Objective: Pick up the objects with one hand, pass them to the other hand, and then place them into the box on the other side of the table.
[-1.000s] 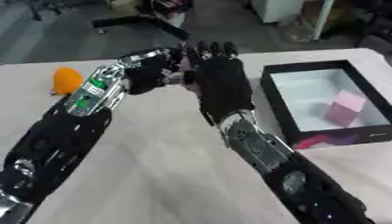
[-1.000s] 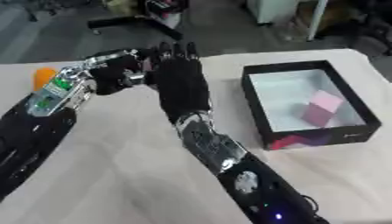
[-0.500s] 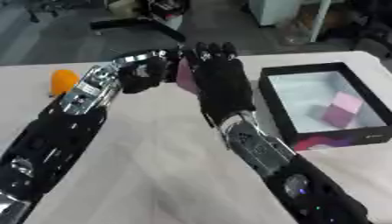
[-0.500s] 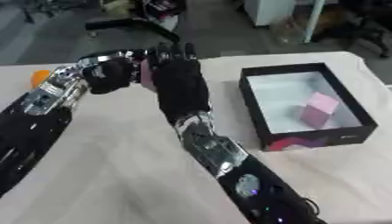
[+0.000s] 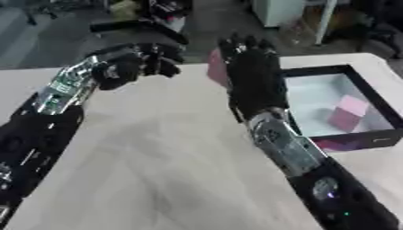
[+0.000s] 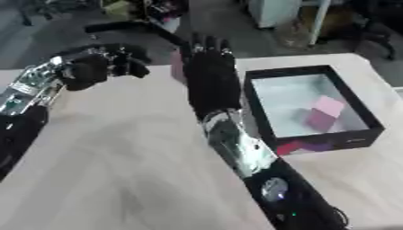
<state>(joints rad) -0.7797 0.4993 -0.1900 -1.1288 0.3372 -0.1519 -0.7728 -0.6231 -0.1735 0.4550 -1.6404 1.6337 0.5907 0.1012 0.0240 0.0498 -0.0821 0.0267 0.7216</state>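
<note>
Your right hand stands upright near the centre of the pale cloth-covered table, back toward you, fingers straight and pointing to twelve o'clock. Against its palm side sits one flat dusky-pink block, only a narrow strip of it showing past the hand's nine o'clock edge; that strip runs vertically, so its long axis appears to lie along twelve to six, though most of the piece is hidden behind the hand. You cannot tell from here whether the thumb is clamped on it, so the grasp itself is unclear. Your left hand hangs at about nine o'clock from the right one, a gap of table between them, its fingers open and carrying nothing. At three o'clock from the right hand lies the single black-walled rectangular box with a white floor, its long side running roughly three to nine and skewed a little. Inside it, toward the four o'clock corner, rests one pink cube-like block, tilted, its lighter face up toward one o'clock and a darker magenta face below. That makes two pink pieces in view, one box, two hands.
</note>
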